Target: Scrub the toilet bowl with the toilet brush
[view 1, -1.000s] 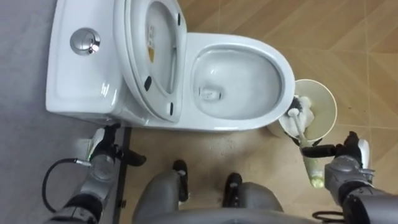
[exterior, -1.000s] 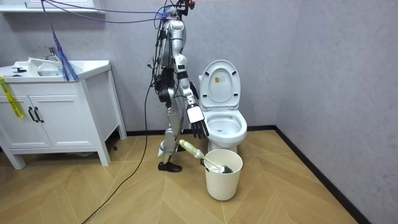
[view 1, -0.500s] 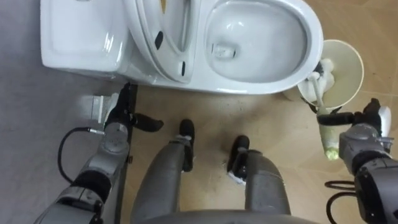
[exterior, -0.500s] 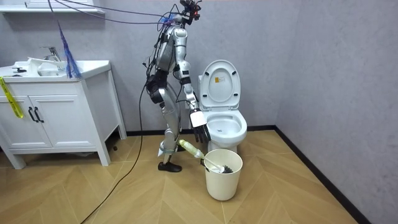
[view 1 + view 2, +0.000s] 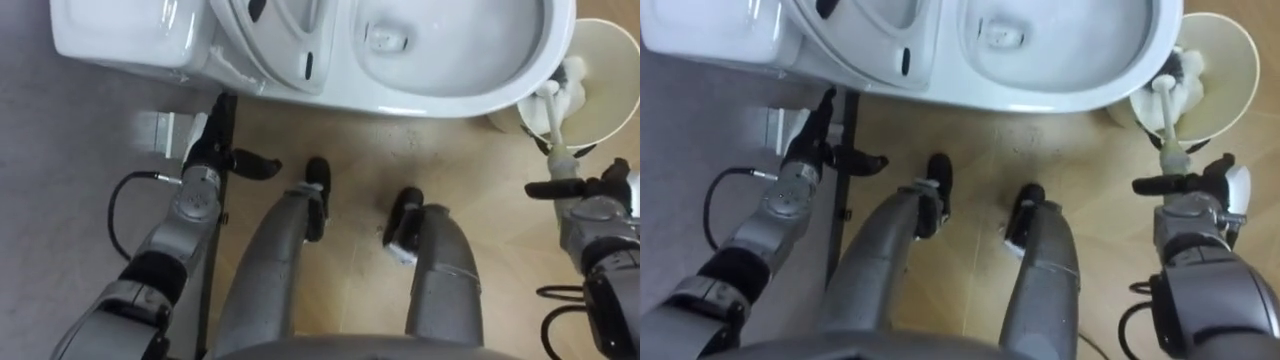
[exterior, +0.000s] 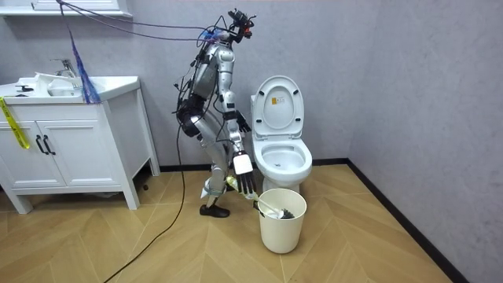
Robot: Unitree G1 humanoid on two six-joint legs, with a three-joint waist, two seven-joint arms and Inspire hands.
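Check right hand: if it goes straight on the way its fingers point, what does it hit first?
Likely the toilet brush handle: the right hand points fingers down over its grip end, beside the bucket. Gap between them is unclear.

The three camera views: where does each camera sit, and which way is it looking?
Left eye view: on the robot's head, looking straight down at the toilet and bucket; its legs, left hand and right hand show.
Right eye view: the head's other eye, just beside it, facing down likewise; same legs and hands.
Room view: standing off in the room, facing the toilet's wall; the whole robot shows, bent beside the toilet.
Shared: all three hold the toilet, the bucket and the brush in it.
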